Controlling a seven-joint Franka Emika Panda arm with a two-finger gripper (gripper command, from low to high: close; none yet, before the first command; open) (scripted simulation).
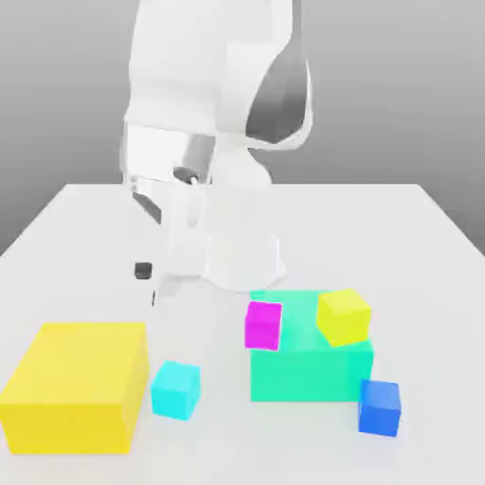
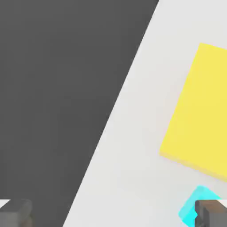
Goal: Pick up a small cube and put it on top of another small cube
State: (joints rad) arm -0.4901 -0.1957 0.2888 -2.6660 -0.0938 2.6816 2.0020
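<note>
We saw the white robot arm (image 1: 213, 142) bent low over the white worktop (image 1: 417, 237), its hand (image 2: 115, 213) released — in the hand view the two dark fingertips (image 2: 15, 213) stood far apart at opposite edges with nothing between them. In the exterior view a dark fingertip showed just beside the arm's base, above the worktop and clear of every block.

The small plain cyan cube (image 1: 175, 388) lay on the worktop just beside the big yellow block (image 1: 76, 384), on that block's side toward the exterior view's right; whether the two touched we could not tell. In the hand view the same cyan cube (image 2: 195, 204) sat partly behind one fingertip, near the corner of the yellow block (image 2: 199, 111).

The small magenta-pink cube (image 1: 263, 325) stood on the big green-teal block (image 1: 313, 355) at its corner toward the exterior view's left — well apart from the cyan cube. A small yellow cube (image 1: 343, 315) rested tilted on top of the teal block, and a small darker blue cube (image 1: 379, 407) sat on the worktop by the block's near corner toward the exterior view's right.
</note>
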